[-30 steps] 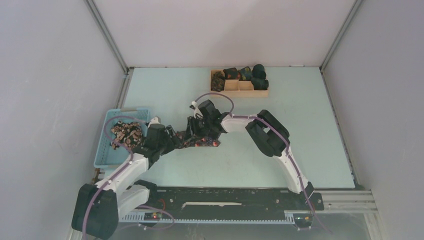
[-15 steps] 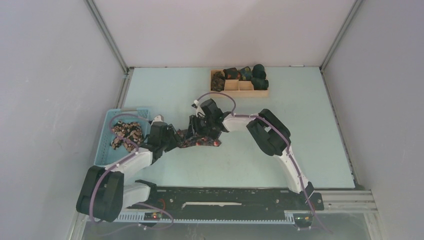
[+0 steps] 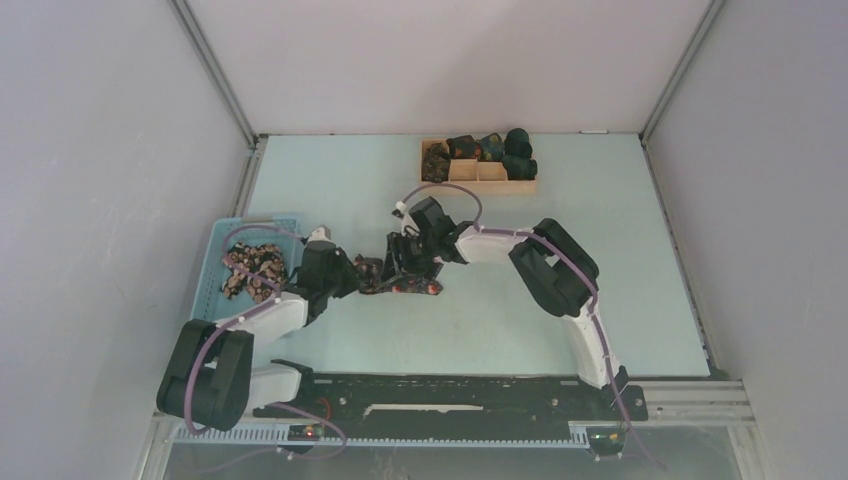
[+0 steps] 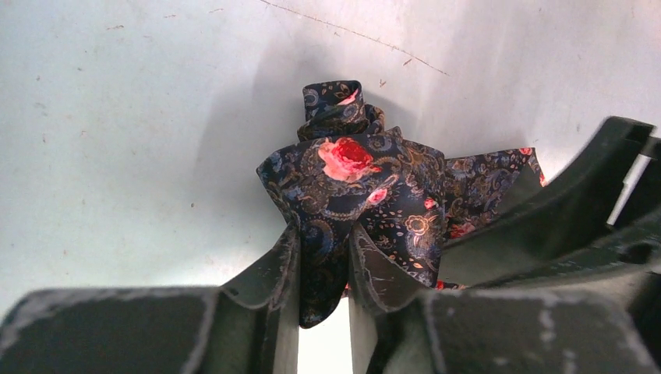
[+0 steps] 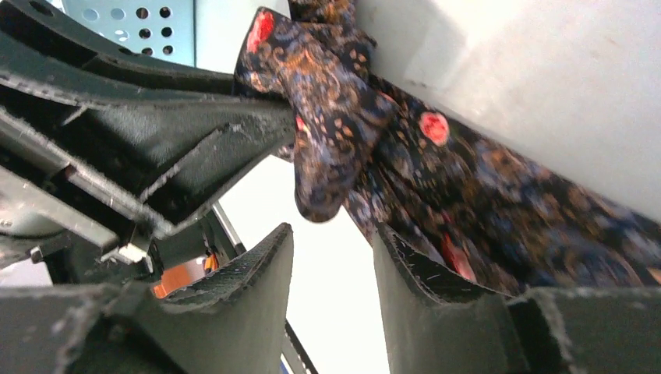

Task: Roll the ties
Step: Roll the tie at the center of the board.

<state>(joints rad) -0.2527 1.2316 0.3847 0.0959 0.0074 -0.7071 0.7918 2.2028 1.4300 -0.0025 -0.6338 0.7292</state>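
One dark floral tie [image 3: 405, 284] lies bunched on the table between both grippers. My left gripper [image 4: 323, 253] is shut on a fold of this tie [image 4: 355, 175], and a small rolled end stands up beyond the fold. In the top view the left gripper [image 3: 357, 275] is at the tie's left end. My right gripper [image 5: 334, 234] is open, and a hanging fold of the tie [image 5: 335, 132] sits just beyond its fingertips, not pinched. In the top view the right gripper [image 3: 400, 265] is over the tie's middle. The two grippers almost touch.
A light-blue basket [image 3: 208, 300] at the left holds more loose ties [image 3: 250, 268]. A wooden divided tray [image 3: 478, 183] at the back holds several rolled ties [image 3: 505, 150]. The basket's perforated wall [image 5: 132, 19] shows in the right wrist view.
The tie has bunched up shorter between the grippers. The right wrist has shifted a little to the right and back. The left arm's elbow has drawn in toward its base.
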